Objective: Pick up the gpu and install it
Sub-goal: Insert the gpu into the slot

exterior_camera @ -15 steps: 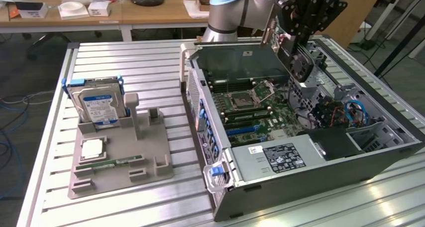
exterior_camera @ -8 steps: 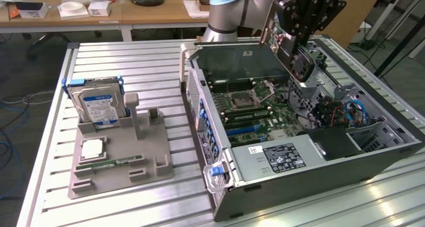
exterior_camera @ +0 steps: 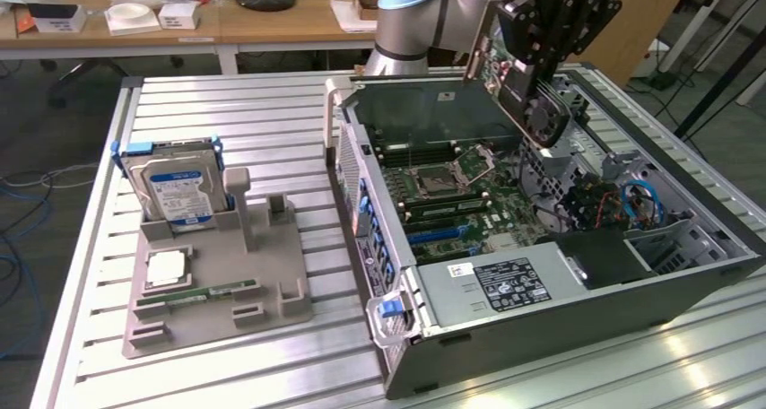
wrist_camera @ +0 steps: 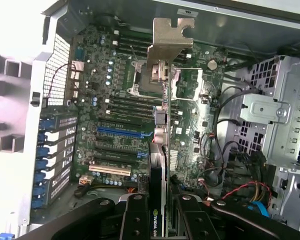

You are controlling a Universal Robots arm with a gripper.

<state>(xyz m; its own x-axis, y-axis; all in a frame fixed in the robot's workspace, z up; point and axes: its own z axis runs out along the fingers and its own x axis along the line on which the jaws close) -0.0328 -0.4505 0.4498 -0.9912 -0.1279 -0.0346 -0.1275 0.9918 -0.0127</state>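
My gripper is shut on the gpu, a dark card with a round fan, and holds it in the air over the open computer case. The card hangs tilted above the motherboard, apart from it. In the wrist view the gpu shows edge-on between my fingers. Its silver end bracket points away from the camera, over the motherboard's processor socket. The blue expansion slot lies beside the card's line.
A grey parts holder on the slatted table carries a hard drive, a processor chip and a green RAM stick. Inside the case are the power supply, cables and a metal drive cage.
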